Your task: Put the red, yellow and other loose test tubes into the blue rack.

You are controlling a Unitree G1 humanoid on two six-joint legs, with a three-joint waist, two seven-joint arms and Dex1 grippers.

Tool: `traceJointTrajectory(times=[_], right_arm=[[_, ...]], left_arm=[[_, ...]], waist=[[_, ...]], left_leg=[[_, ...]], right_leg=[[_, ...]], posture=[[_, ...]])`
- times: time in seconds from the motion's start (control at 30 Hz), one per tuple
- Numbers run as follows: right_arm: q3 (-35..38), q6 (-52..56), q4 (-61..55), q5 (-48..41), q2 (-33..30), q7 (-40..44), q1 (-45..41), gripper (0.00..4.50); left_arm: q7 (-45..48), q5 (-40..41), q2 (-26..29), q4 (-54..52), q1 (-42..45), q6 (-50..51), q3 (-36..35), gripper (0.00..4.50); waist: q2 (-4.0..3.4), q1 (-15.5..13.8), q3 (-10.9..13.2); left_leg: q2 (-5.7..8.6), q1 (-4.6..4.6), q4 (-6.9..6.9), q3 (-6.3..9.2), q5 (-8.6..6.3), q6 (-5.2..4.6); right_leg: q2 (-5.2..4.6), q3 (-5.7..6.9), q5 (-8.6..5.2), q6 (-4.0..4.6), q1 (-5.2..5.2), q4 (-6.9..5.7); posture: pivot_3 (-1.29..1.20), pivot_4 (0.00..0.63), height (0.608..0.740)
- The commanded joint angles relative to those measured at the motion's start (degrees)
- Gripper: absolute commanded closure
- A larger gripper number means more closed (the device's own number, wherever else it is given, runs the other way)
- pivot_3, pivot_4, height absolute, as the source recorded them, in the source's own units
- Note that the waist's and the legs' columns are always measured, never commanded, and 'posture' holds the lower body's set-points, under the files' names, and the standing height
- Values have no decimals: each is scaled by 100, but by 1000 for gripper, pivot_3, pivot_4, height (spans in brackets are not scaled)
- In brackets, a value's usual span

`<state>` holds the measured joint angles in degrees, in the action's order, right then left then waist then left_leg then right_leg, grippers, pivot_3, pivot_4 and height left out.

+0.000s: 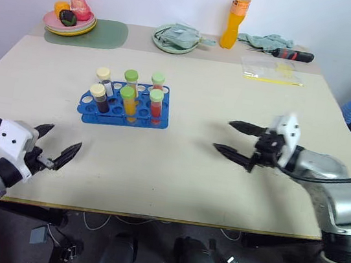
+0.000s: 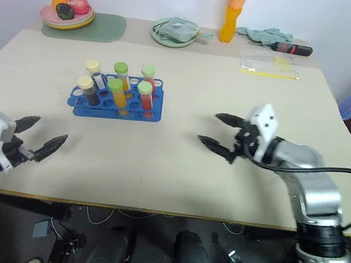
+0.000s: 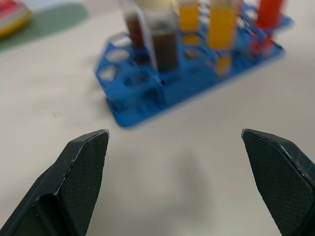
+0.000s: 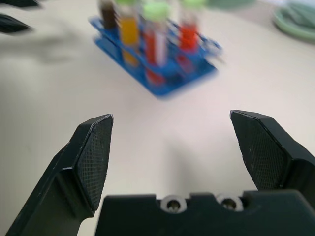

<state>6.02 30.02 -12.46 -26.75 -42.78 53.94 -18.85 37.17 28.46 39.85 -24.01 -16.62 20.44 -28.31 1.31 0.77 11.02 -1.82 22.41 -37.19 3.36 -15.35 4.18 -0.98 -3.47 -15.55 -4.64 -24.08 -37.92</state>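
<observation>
Inspecting the surface (image 1: 189, 173), I find the blue rack (image 1: 124, 112) left of centre with six capped test tubes (image 1: 127, 102) standing upright in its holes (brown, yellow and red contents). No loose tube lies near it, so I judge the loading complete. My left end effector (image 1: 56, 146) and right end effector (image 1: 239, 142) hang released and empty, well apart from the rack, leaving it unobstructed.

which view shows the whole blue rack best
The left eye view: the whole blue rack shows from above, with all six capped tubes standing in it. The right eye view shows much the same. Both wrist views see it low from the side, blurred, with the tube tops cut off.
</observation>
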Motion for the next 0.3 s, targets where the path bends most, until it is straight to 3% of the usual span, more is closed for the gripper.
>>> traceJointTrajectory(times=[0.03,0.3], right_arm=[[291,-90,136,43,-272,108,248,276],[268,-267,248,170,-384,171,408,276]], left_arm=[[111,-7,49,-137,10,-54,-56,44],[-68,-153,-241,-224,184,11,352,44]], waist=[[0,14,0],[-5,63,1]], left_leg=[[-1,-1,0,0,0,0],[-6,-6,1,-5,-1,-1]], right_leg=[[2,-1,1,-1,0,0],[12,-14,5,-10,-1,-4]], posture=[[0,150,740],[0,150,740]])
